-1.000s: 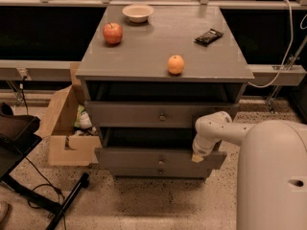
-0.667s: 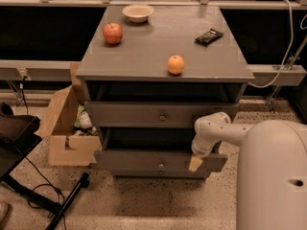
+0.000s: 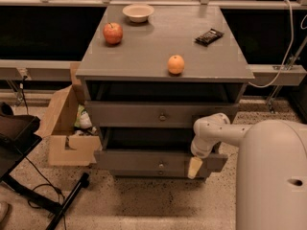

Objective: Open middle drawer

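The grey cabinet (image 3: 144, 61) has three drawers. The middle drawer (image 3: 139, 159), a flat grey front with a small round knob (image 3: 161, 165), stands pulled out, with a dark gap above its front. The top drawer (image 3: 129, 114) is closed. Only a thin strip of the bottom drawer shows under the middle one. My gripper (image 3: 194, 167) hangs down from the white arm (image 3: 216, 131) on the right. It sits against the right part of the middle drawer's front, right of the knob.
On the cabinet top are a red apple (image 3: 112, 33), an orange (image 3: 176, 64), a white bowl (image 3: 138, 12) and a dark snack bar (image 3: 209, 36). An open cardboard box (image 3: 67, 138) stands on the floor at the left. A black stand leg (image 3: 67, 202) lies at front left.
My gripper has barely moved along the middle drawer's right side. The drawer front has come out slightly further.
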Tool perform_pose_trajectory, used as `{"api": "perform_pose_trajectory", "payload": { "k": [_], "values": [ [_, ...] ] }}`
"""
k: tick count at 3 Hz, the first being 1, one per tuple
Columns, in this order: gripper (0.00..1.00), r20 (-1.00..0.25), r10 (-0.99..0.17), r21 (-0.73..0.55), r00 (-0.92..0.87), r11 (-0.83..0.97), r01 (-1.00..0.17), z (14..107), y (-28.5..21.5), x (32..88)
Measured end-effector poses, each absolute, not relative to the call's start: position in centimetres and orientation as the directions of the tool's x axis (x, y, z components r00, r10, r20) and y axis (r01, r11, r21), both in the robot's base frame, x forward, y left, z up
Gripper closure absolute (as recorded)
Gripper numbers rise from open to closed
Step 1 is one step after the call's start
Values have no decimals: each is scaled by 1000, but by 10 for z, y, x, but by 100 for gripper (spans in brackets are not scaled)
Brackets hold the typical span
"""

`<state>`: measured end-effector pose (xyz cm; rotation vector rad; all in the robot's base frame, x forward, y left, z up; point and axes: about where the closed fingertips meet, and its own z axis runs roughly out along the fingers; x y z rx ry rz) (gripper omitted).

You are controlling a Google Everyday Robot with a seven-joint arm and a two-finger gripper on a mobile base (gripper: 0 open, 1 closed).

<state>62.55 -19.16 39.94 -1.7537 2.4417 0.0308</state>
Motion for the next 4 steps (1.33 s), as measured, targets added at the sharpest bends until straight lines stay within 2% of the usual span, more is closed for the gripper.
{"api": "perform_pose_trajectory", "payload": {
  "k": [1, 2, 4],
  "values": [
    [24, -86, -943, -9, -322, 324, -946, 395, -182, 583],
    [56, -43, -949, 105, -311, 305, -946, 388, -157, 521],
    [100, -43, -949, 105, -311, 305, -946, 395, -157, 521]
  ]
}}
